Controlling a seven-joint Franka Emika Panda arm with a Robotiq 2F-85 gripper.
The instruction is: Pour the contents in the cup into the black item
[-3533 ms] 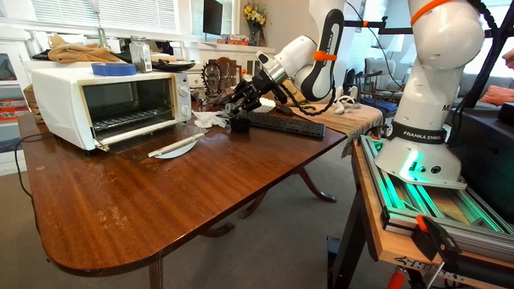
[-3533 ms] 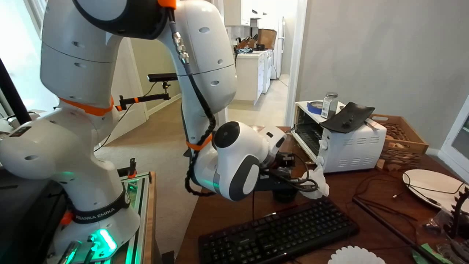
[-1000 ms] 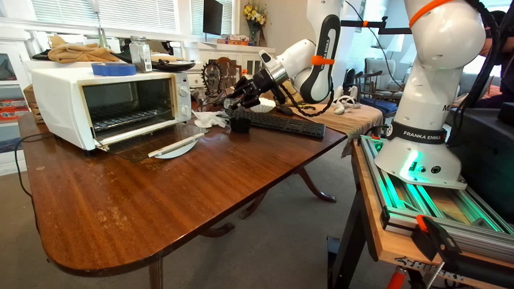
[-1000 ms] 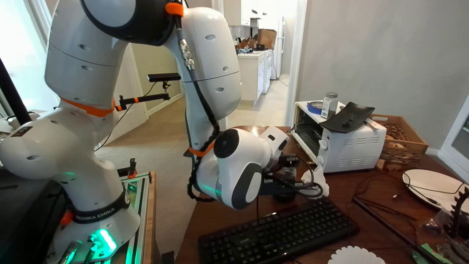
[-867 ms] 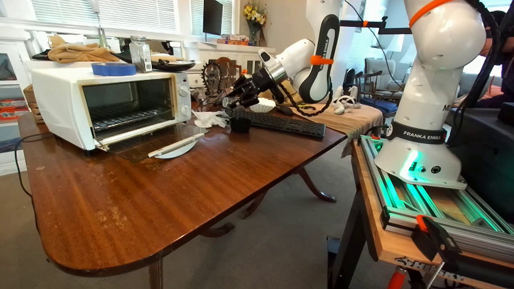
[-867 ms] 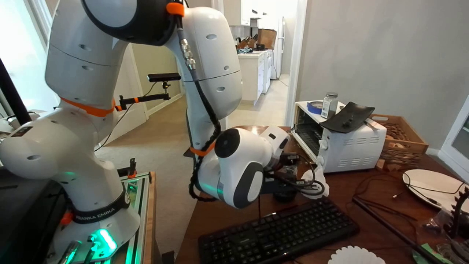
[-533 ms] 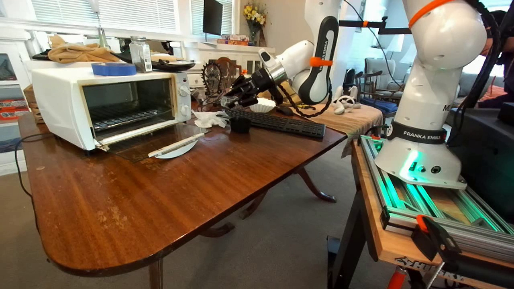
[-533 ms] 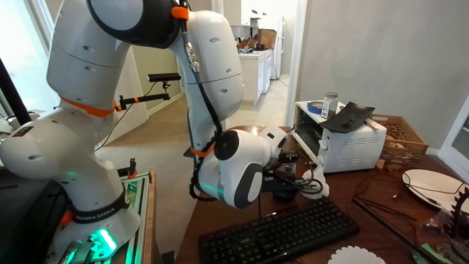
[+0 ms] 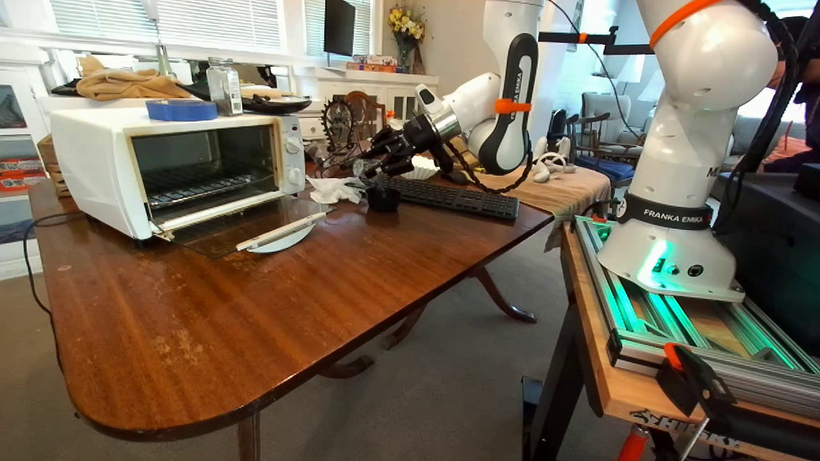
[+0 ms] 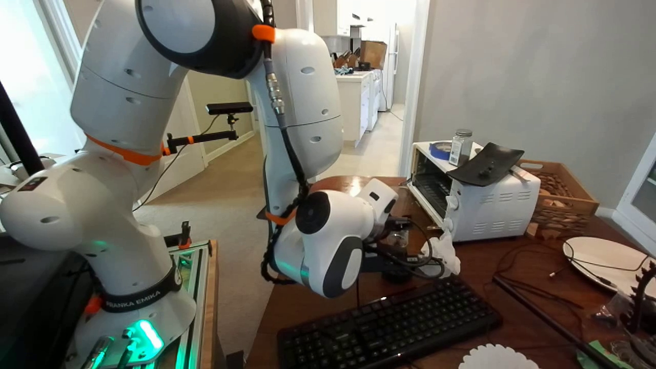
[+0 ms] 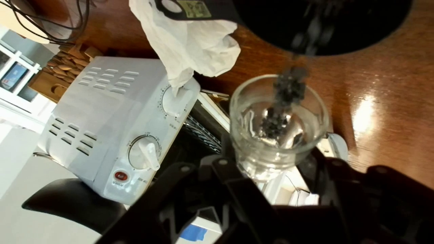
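Observation:
My gripper is shut on a clear glass cup, which shows in the wrist view between the two fingers. The cup is tilted, its mouth towards the black item. It also shows, partly hidden, in an exterior view. Dark small pieces lie in the cup and stream out over its rim. The black item is a round cup-like vessel on the table below the gripper. In the wrist view it has a handle with a yellow label, and the blurred stream reaches over its dark opening.
A white toaster oven stands with its glass door open. Crumpled white tissue lies beside the black item. A black keyboard lies close by. A white fluted dish and a white plate are on the table.
The gripper stayed at about the same height over the black item, still holding the cup. A faint streak now shows between cup and black item.

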